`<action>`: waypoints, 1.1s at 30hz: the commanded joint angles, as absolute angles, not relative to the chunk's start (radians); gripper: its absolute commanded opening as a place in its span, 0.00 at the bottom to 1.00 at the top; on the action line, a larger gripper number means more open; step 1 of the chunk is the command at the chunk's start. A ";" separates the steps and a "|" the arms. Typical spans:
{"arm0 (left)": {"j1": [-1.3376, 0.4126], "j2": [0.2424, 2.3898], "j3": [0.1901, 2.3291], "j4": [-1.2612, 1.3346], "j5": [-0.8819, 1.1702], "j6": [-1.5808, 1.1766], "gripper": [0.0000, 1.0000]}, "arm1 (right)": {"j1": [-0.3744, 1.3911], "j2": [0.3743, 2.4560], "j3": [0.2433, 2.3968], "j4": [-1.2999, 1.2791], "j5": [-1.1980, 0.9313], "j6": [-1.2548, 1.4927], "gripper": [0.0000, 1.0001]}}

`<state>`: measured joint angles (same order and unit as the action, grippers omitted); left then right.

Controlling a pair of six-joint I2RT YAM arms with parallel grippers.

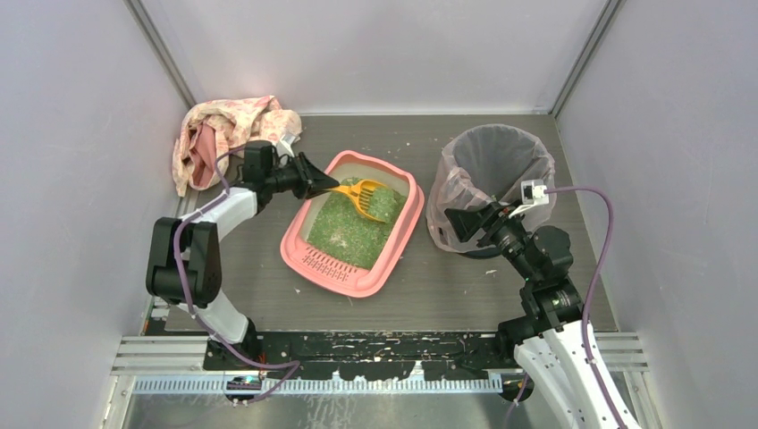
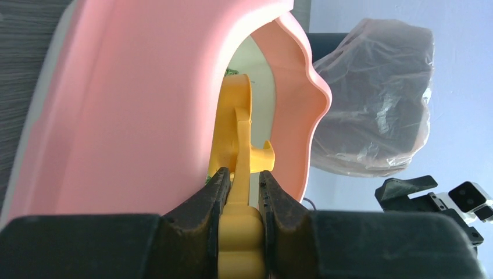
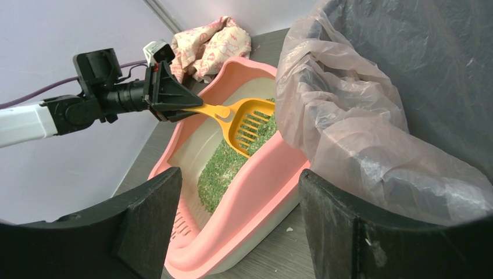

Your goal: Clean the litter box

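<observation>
Scooping, it seems: left end effector (image 1: 320,183) pinches yellow scoop (image 1: 366,198) over litter box (image 1: 295,246), centre-frame; right end effector (image 1: 460,225) gapes empty. Next, probably dig.

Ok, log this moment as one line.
left end effector: shut on scoop | scoop: over litter box | right end effector: open, beside bin
</observation>
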<state>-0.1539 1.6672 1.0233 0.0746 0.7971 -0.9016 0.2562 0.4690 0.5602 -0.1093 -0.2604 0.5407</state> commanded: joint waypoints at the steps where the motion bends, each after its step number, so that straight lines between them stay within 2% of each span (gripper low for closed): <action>1: -0.115 1.598 0.990 0.084 0.758 -0.931 0.00 | 0.258 0.479 0.587 -0.028 -0.277 0.558 0.78; 10: -0.104 1.527 0.975 0.159 0.776 -1.019 0.00 | 0.258 0.472 0.591 -0.029 -0.279 0.560 0.78; 23: -0.045 1.289 0.858 0.148 0.765 -1.065 0.00 | 0.258 0.464 0.568 -0.017 -0.274 0.559 0.78; 28: -0.025 1.255 0.682 0.350 0.828 -1.200 0.00 | 0.258 0.455 0.565 -0.025 -0.278 0.560 0.78; 33: -0.005 1.275 0.464 0.772 0.871 -1.438 0.00 | 0.258 0.451 0.573 -0.050 -0.278 0.554 0.78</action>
<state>-0.0200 1.2755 0.5598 0.3771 0.7986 -1.2346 0.2562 0.4606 0.5594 -0.0841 -0.2749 0.5537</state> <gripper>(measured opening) 0.215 0.781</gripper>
